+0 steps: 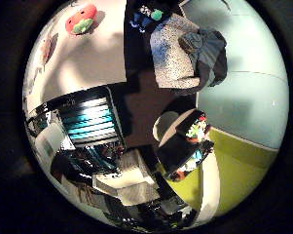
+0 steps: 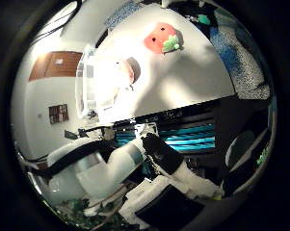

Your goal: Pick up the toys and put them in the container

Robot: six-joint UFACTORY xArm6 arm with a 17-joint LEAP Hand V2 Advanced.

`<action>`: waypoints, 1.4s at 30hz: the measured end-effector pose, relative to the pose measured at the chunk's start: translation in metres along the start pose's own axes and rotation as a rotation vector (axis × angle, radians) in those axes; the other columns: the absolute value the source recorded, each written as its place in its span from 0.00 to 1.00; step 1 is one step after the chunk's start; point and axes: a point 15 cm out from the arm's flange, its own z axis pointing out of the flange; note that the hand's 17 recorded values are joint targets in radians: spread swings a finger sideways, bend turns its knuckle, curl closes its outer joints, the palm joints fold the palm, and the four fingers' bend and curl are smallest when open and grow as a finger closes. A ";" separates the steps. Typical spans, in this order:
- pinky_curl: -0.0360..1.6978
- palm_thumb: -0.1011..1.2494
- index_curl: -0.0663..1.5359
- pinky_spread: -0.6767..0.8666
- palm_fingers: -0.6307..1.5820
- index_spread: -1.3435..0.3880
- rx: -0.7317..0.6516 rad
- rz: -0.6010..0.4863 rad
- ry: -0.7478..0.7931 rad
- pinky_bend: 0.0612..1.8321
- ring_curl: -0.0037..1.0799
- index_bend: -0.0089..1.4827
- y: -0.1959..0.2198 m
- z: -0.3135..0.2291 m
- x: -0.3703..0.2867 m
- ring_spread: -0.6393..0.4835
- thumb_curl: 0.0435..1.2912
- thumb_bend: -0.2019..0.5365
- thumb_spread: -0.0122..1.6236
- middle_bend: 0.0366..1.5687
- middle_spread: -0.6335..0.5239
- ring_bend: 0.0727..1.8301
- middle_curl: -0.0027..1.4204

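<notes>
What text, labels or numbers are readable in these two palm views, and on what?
None readable.
Red strawberry toy: no print on it.
Clear container: no label visible.
Brown door: a pale sign, too small and blurred to read.
Dark wall panel: nothing legible.

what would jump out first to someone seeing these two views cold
The round red plush toy with a green leafy top stands out most, lying on the white tabletop. Beside it on the same surface sits a clear plastic container, brightly lit, with something pale and pinkish between it and the red toy. The white and black robot arm fills the space below the table edge.
</notes>
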 end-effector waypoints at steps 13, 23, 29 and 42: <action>0.18 0.44 0.21 0.71 0.35 0.54 0.047 -0.057 0.047 0.24 0.22 0.11 -0.046 -0.030 -0.016 0.73 0.19 0.24 0.71 0.10 0.53 0.16 0.22; 0.19 0.41 0.19 0.72 0.32 0.56 0.126 -0.075 0.007 0.29 0.23 0.11 -0.110 -0.036 -0.050 0.75 0.18 0.24 0.70 0.11 0.58 0.17 0.23; 0.19 0.40 0.19 0.73 0.32 0.56 0.129 -0.095 -0.024 0.30 0.23 0.11 -0.145 -0.017 -0.070 0.75 0.18 0.24 0.70 0.11 0.59 0.17 0.23; 0.18 0.40 0.20 0.73 0.32 0.56 0.084 -0.102 -0.053 0.30 0.24 0.11 -0.187 0.042 -0.082 0.76 0.18 0.24 0.69 0.10 0.59 0.17 0.23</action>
